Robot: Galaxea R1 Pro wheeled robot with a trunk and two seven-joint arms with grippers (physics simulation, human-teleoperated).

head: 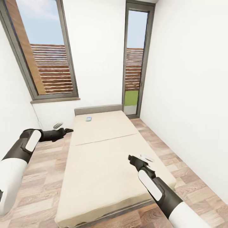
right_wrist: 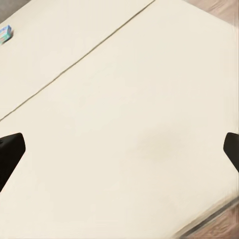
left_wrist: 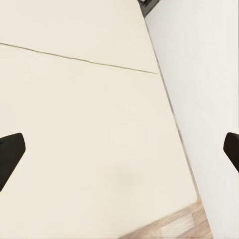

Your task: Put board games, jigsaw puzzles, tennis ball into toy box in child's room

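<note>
Beige bed (head: pixel 104 158) — small blue board game (head: pixel 88 119) near headboard (head: pixel 98 109).

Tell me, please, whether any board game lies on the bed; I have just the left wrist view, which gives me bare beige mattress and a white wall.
Observer: Yes, a small blue board game lies on the far part of the bed, close to the grey headboard.
Operator: Is the right end effector near it?
Observer: No, the right end effector hangs open over the near part, towards the bed's right edge.
Operator: And where does my left one sit?
Observer: The left end effector, open, is beside the bed's left edge, nearer the game than the right one but short of it.
</note>
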